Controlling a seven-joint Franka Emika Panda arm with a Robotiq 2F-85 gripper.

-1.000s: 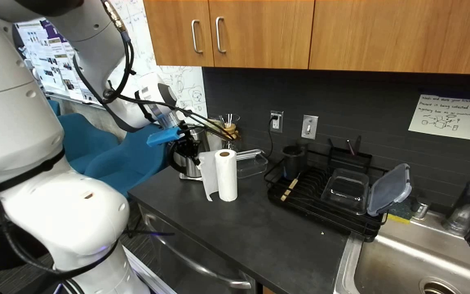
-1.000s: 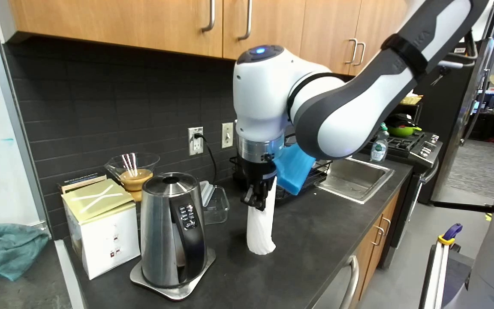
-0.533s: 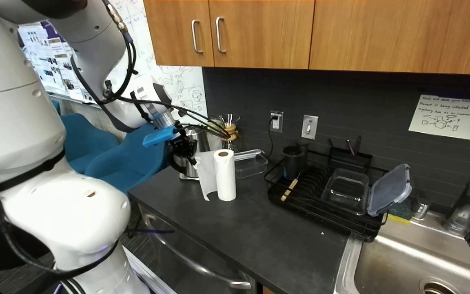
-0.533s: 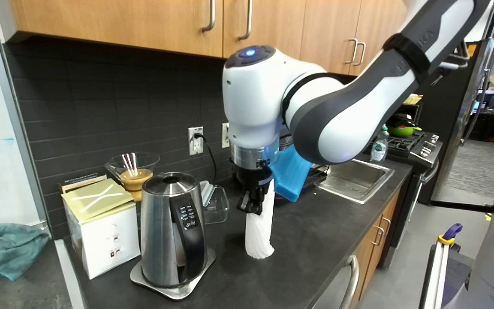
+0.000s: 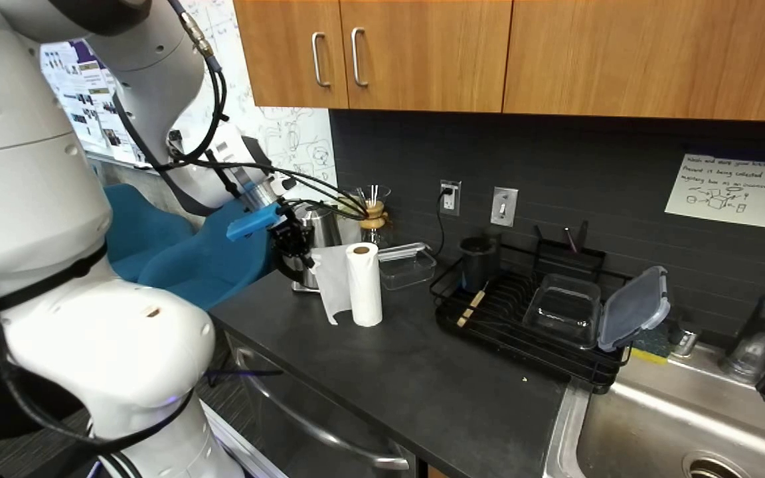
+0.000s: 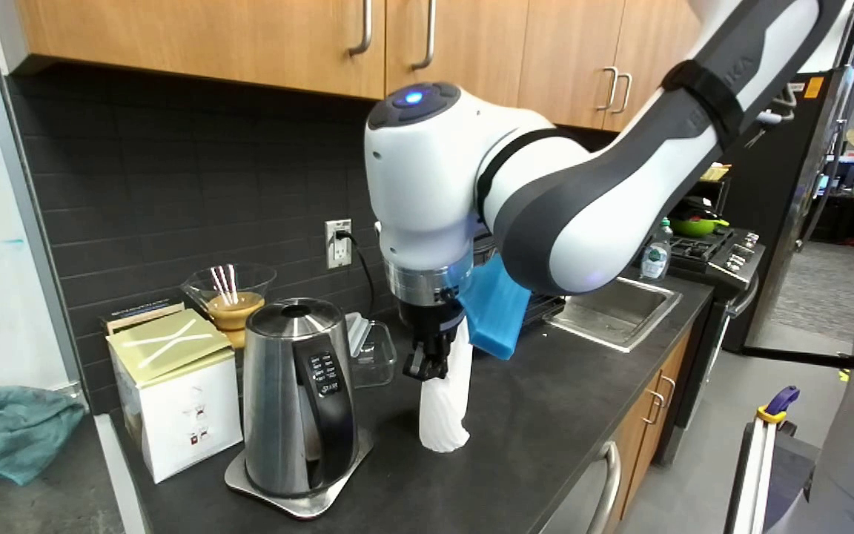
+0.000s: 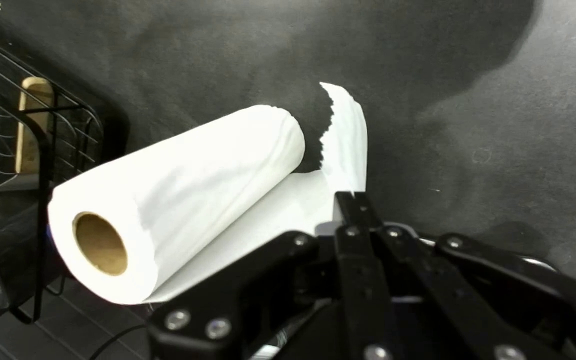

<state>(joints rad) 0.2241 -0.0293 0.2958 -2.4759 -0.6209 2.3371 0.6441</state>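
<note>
Slanting down over the desk (image 5: pixel 435 398), the bent arm (image 6: pixel 583 208) has its hand (image 7: pixel 352 195) clamped on the loose sheet (image 7: pixel 350 135) of the paper towel roll (image 7: pixel 193 190), standing on the desk beside it.

Workplace kitchen: cabinets (image 5: pixel 522 56) above a counter (image 5: pixel 422 378) with sink (image 5: pixel 661 425), dish rack (image 5: pixel 522 345) and kettle (image 6: pixel 290 400); a stove (image 6: pixel 738 256) farther along. Handwritten note (image 5: pixel 736 190), scribbled whiteboard (image 5: pixel 309 136) and poster (image 5: pixel 84 83) indicate a shared office or lab.
</note>
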